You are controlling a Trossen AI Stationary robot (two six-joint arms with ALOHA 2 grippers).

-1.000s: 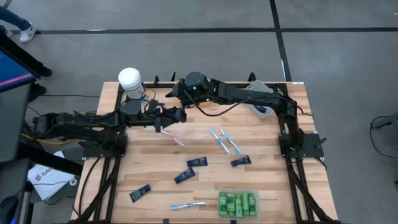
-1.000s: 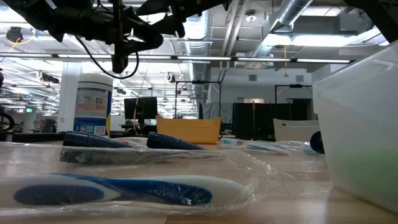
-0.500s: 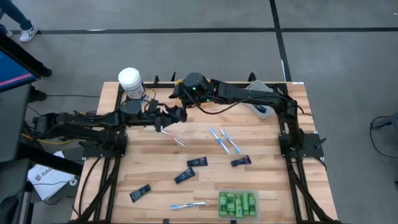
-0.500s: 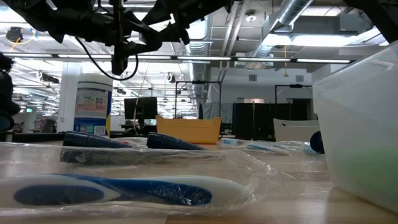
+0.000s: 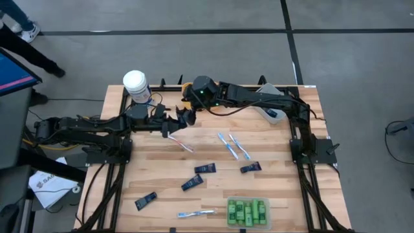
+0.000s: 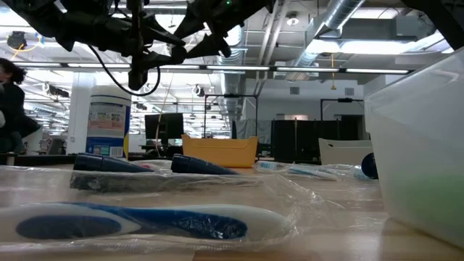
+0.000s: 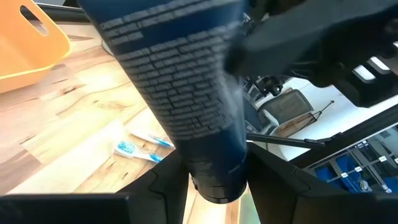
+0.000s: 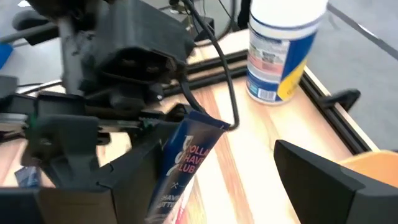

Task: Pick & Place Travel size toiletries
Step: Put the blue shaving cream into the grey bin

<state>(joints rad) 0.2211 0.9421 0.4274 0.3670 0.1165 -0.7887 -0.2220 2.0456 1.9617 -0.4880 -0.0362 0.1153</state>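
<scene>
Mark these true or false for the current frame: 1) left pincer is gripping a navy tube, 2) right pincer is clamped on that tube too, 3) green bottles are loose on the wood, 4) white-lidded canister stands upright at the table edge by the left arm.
1) The left pincer is shut on a navy tube. True.
2) The right pincer is clamped on the same tube. False: it is open, with its fingers spread on either side of the tube.
3) The green bottles lie loose on the wood. False: they sit together inside the clear bin.
4) The white-lidded canister stands upright at the edge of the table, by the left arm. True.
</scene>
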